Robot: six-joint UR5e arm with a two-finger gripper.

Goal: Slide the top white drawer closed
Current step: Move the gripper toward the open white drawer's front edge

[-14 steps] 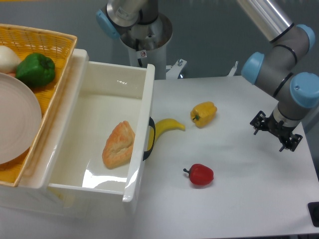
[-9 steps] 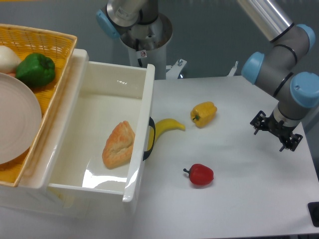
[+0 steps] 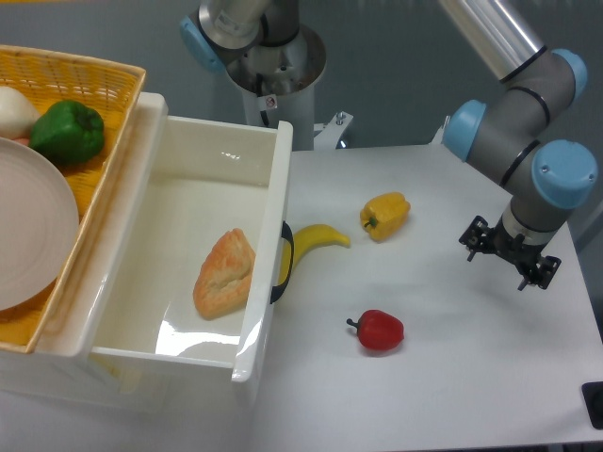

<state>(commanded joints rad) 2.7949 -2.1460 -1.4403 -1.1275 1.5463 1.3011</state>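
While the top white drawer [image 3: 179, 202] stands pulled fully out at left, a banana [image 3: 316, 239] lies against its black handle [image 3: 285, 261]. Bare tabletop [image 3: 452, 358] separates drawer front and hand [image 3: 508, 252]; a yellow pepper [image 3: 385, 216] and red pepper [image 3: 379, 330] lie between. Hand empty, far right, touching nothing; fingers spread wide open.

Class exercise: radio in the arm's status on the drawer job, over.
Gripper far right of table, holding nothing, jaws wide open. Top white drawer fully open, pastry inside. Banana lies against the drawer front by the handle.
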